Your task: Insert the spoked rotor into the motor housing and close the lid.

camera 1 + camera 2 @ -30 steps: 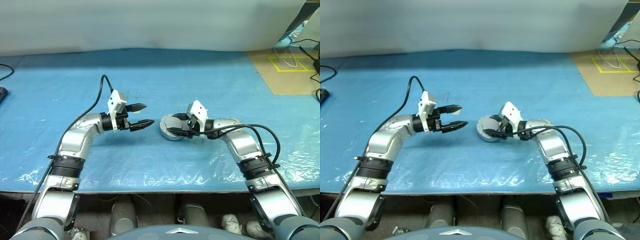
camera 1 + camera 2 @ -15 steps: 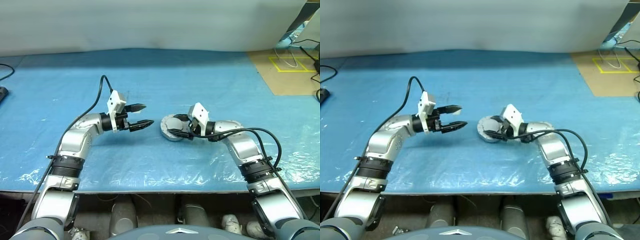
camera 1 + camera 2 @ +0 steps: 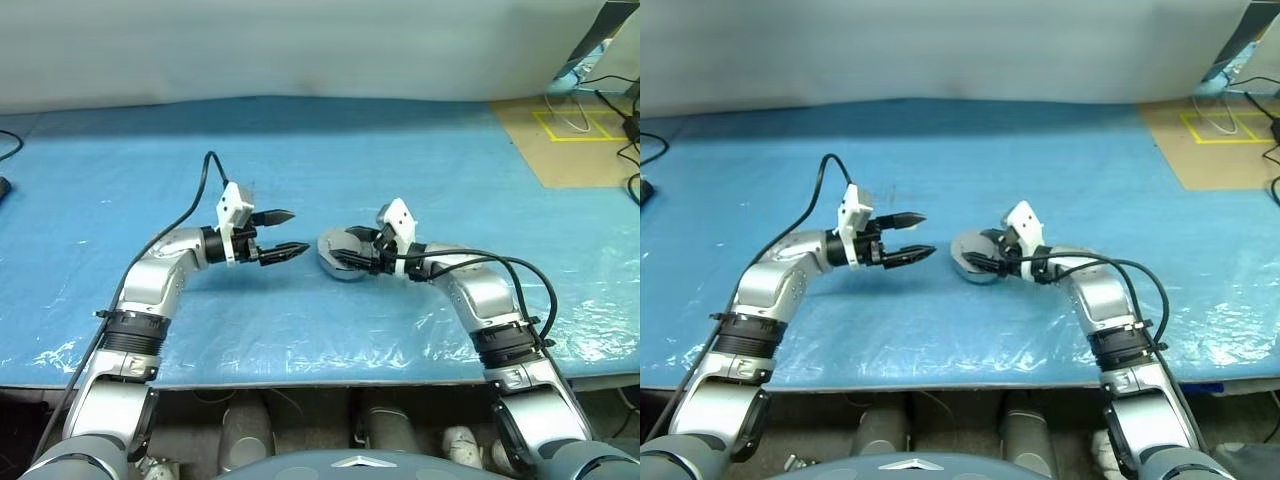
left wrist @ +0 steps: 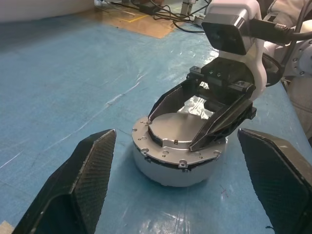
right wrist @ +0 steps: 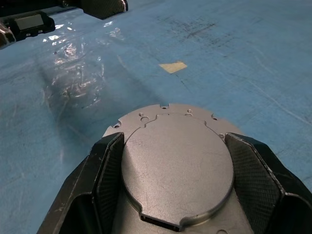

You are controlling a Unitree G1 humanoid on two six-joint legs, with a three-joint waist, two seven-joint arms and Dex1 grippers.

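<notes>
The motor housing [image 4: 178, 158] is held tilted in the right pincer, just above the blue plastic sheet [image 3: 400, 150] that covers the desk, about in the middle in front of the robot, and the lid [image 5: 178, 165] already lies flat on top of it, inside the flanged rim with the small screw holes. The spoked rotor and the copper windings are not to be seen, so I judge that the rotor sits inside under the lid, but this cannot be checked. The right pincer [image 4: 195, 124] reaches over the housing, with its 2 fingers [image 5: 253, 180] at the 2 opposite edges of the lid; they grip it and so hold up the housing. What is left, in my judgement, is only to press or turn the lid fully home and then to set the housing down and let go. The left pincer [image 3: 281, 232] hangs beside the housing on the robot's left, pointing at it, with its fingers apart and nothing between them, near but not touching. Around the housing the sheet is wrinkled and shiny, and a small piece of tape [image 5: 171, 67] lies on it. Some cables [image 3: 600, 90] lie beyond the far right corner, well apart. Nothing stands in the way of the work.
</notes>
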